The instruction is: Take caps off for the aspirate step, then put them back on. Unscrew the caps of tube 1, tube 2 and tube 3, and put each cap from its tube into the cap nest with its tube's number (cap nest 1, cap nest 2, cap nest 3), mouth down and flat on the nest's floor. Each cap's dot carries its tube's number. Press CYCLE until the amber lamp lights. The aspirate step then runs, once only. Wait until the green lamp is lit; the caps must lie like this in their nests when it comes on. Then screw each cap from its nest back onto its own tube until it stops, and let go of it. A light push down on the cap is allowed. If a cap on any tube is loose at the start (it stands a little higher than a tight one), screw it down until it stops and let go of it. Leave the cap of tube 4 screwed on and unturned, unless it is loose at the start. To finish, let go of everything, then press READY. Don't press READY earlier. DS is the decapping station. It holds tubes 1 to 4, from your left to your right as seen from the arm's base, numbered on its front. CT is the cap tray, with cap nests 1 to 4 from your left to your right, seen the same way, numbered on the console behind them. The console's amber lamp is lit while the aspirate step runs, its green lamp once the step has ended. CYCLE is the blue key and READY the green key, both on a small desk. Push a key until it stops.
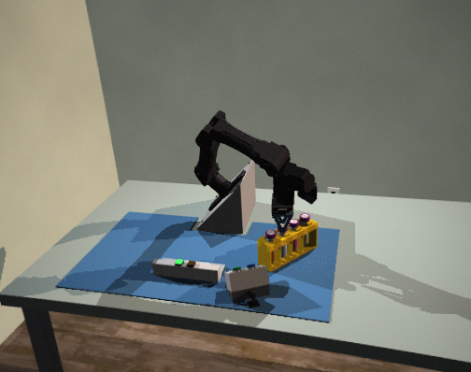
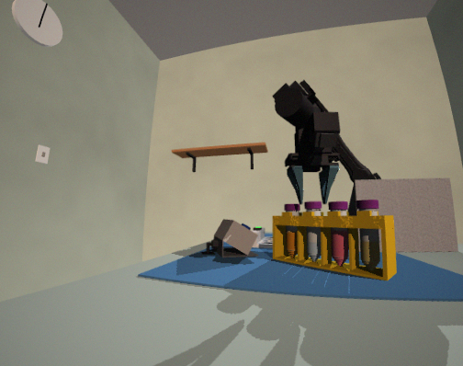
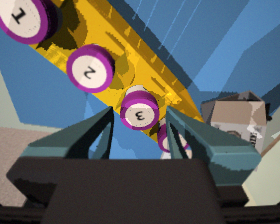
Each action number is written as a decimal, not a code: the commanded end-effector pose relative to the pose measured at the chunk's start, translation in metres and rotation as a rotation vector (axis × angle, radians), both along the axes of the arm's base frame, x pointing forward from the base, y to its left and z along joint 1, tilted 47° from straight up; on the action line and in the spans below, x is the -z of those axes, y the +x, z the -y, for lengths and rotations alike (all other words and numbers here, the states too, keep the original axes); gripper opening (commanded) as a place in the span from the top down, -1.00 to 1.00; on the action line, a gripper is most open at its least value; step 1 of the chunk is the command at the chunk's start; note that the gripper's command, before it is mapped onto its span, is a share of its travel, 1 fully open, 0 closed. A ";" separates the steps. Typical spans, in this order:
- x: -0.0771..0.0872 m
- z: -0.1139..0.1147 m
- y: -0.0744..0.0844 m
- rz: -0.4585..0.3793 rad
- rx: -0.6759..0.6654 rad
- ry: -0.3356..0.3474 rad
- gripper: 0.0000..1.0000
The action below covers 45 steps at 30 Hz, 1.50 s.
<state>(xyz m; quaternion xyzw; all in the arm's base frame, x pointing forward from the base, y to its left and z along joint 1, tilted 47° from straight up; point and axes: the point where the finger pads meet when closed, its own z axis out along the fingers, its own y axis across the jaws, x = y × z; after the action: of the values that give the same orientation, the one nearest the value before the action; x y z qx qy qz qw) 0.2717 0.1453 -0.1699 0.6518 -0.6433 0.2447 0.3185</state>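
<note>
The yellow decapping station [image 1: 287, 243] holds four tubes, each with a purple cap on it. In the wrist view I see cap 1 [image 3: 23, 17], cap 2 [image 3: 90, 68] and cap 3 [image 3: 139, 112]. Cap 4 [image 3: 165, 141] is partly hidden behind a finger. My gripper [image 3: 139, 111] is open, with one finger on each side of cap 3 and a gap to both. In the exterior view the fingertips [image 2: 312, 195] hang just above cap 3 [image 2: 313, 205], apart from it. Nothing is between the fingers.
A tilted grey desk [image 1: 247, 280] with a green and a blue key stands near the rack's tube 4 end. A low grey console [image 1: 188, 270] shows a bright green spot [image 1: 178, 262] and a dark amber one. A grey wedge [image 1: 231, 206] stands behind.
</note>
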 end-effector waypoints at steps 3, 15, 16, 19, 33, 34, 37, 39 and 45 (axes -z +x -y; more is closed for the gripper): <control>-0.003 -0.006 0.003 0.012 -0.006 0.013 0.02; -0.002 -0.004 0.002 0.158 0.131 -0.004 0.02; -0.001 -0.003 0.002 0.187 0.158 -0.007 0.02; 0.000 -0.002 0.002 0.203 0.173 -0.009 0.02; 0.002 0.000 0.002 0.203 0.173 -0.009 0.02; 0.002 0.000 0.002 0.203 0.173 -0.009 0.02; 0.002 0.000 0.002 0.203 0.173 -0.009 0.02; 0.002 0.001 0.002 0.203 0.173 -0.009 1.00; 0.002 0.001 0.002 0.203 0.173 -0.009 1.00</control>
<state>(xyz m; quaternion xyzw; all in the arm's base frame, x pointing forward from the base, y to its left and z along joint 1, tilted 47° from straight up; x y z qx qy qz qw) 0.2709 0.1401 -0.1745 0.5627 -0.7230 0.2837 0.2831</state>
